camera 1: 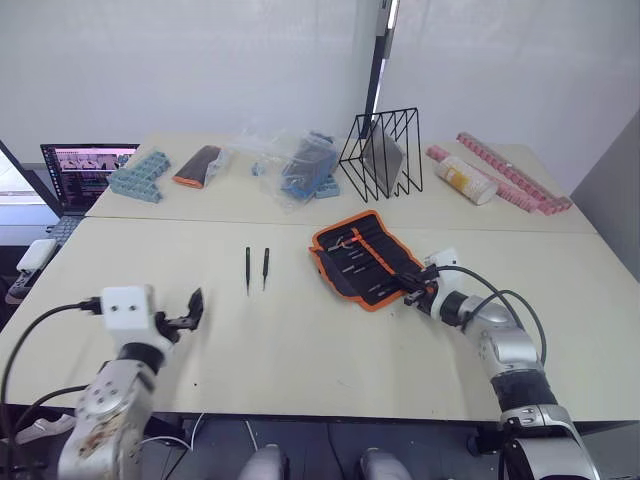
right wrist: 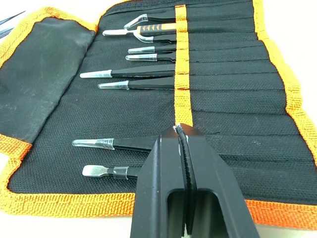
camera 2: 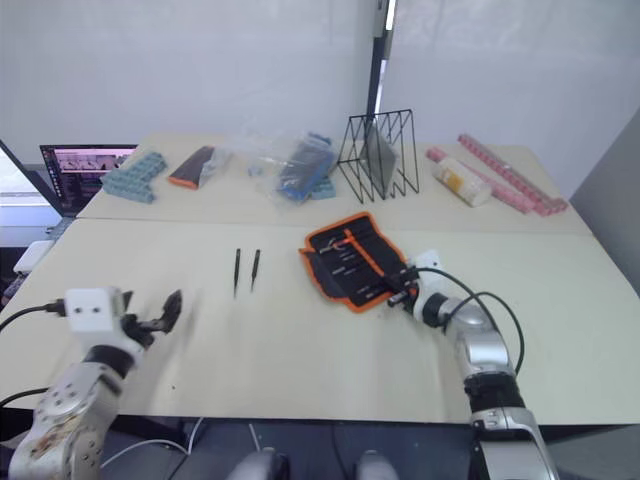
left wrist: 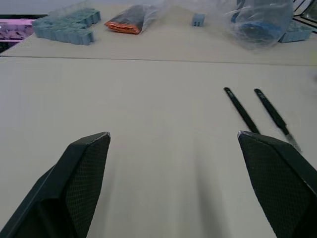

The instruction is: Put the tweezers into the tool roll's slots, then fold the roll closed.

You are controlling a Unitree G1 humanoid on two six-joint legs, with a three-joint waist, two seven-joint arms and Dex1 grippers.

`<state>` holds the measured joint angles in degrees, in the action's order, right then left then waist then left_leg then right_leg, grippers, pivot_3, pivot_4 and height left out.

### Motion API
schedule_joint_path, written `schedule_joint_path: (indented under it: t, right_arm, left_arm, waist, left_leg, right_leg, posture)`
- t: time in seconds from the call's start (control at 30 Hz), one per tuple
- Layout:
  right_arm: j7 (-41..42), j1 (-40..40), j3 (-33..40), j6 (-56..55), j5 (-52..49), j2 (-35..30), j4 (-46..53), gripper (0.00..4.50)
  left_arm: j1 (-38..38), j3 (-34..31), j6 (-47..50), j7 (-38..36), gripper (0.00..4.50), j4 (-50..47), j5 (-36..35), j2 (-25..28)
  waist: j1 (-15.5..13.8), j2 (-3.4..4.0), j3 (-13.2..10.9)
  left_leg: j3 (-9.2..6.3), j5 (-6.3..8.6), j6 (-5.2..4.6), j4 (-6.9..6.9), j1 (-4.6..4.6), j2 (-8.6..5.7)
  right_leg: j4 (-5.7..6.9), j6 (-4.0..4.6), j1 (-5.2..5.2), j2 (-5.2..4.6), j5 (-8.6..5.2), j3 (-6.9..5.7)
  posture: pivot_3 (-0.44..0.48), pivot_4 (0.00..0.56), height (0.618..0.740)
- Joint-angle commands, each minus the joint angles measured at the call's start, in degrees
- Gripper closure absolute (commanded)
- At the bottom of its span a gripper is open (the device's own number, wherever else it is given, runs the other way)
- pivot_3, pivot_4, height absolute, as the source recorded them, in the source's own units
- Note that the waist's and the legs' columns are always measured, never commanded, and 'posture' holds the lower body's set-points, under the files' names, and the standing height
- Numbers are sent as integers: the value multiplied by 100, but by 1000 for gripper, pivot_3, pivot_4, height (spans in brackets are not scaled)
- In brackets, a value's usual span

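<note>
We have the tool roll (camera 1: 363, 258) lying open on the bench (camera 1: 300, 350) just past centre, its long axis running from about ten o'clock to four o'clock, the slots (right wrist: 223, 94) along the far side and the plain flap nearer us. Several tweezers already sit in those pockets, handles tucked under the orange band, metal tips pointing toward the flap. Our right pincer (right wrist: 181, 130) is clenched with nothing visible between its fingers, poised over the roll's four o'clock end just above the lowest filled pockets. Two loose tweezers (camera 1: 256, 269) lie side by side at nine o'clock from the roll, well apart from it, each long axis running near twelve to six. Our left pincer (left wrist: 173, 144) hangs released, fingers spread wide, near those two. As we judge it, the step in hand is fetching them: we should bring the spread fingers down across one shaft near its middle, close squarely so it cannot roll, then slide it handle-first along a free slot.
</note>
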<state>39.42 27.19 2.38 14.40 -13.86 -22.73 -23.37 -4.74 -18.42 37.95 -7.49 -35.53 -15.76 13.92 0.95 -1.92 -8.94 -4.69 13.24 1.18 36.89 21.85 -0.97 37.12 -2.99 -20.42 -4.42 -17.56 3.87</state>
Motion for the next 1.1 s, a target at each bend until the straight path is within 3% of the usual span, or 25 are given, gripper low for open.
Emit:
schedule_joint_path:
  t: [0.03,0.67,1.03,1.1]
  right_arm:
    - [-125,-17,81,145,55,-54,-87,4500]
    - [-146,-44,52,211,93,-51,138,4500]
    - [-202,-52,83,273,98,-84,221,4500]
    - [-206,-48,80,292,94,-81,247,4500]
  left_arm:
    - [322,382,382,389,119,-277,213,-54]
    - [1093,1496,1114,1283,119,303,862,-869]
    - [1817,1361,880,1500,119,1625,1137,-1014]
    - [1976,1227,748,1504,690,1900,1073,-1091]
  waist:
    - [1,0,0]
    - [-12,0,-2]
    - [-14,1,-2]
    - [-17,0,-2]
  left_leg:
    - [-1,0,0,0,1,0]
    - [-1,0,0,-1,14,-6]
    - [-1,0,-1,-2,20,-8]
    - [-1,0,-1,-2,21,-9]
  right_leg:
    - [2,0,-2,0,0,0]
    - [-3,-3,-9,-1,1,0]
    - [-2,-6,-18,-1,3,-1]
    - [-1,-6,-18,-1,3,-1]
  posture:
    - [0,150,739]
    - [0,150,739]
    - [0,150,739]
    - [0,150,739]
